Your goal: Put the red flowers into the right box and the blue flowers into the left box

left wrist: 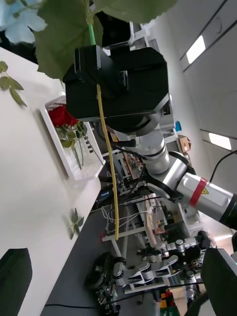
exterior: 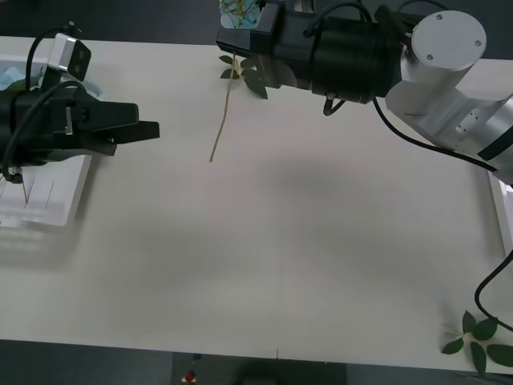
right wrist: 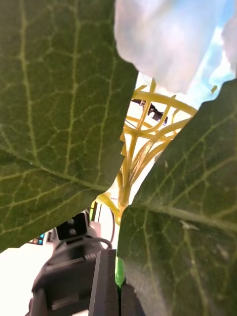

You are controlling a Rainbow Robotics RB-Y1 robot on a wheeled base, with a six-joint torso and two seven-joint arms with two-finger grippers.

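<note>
Leaves crowd the right claw (exterior: 228,38), clamped on a blue flower (exterior: 239,10) whose stem hangs toward the bench (exterior: 280,241), while the left box (exterior: 48,200) lies well left, under the open, empty left claw (exterior: 148,128).

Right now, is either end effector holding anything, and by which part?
The right end effector, raised over the table's far edge, grips a blue flower on its stem just below the leaves. The left end effector, open by the left box, holds nothing.

The table (exterior: 272,241) is big and pale, and most of its top is bare. A small green leaf sprig (exterior: 479,337) with no bloom lies at the near right corner, right by the edge. The floor (exterior: 96,365) past the near edge is dark grey.
</note>
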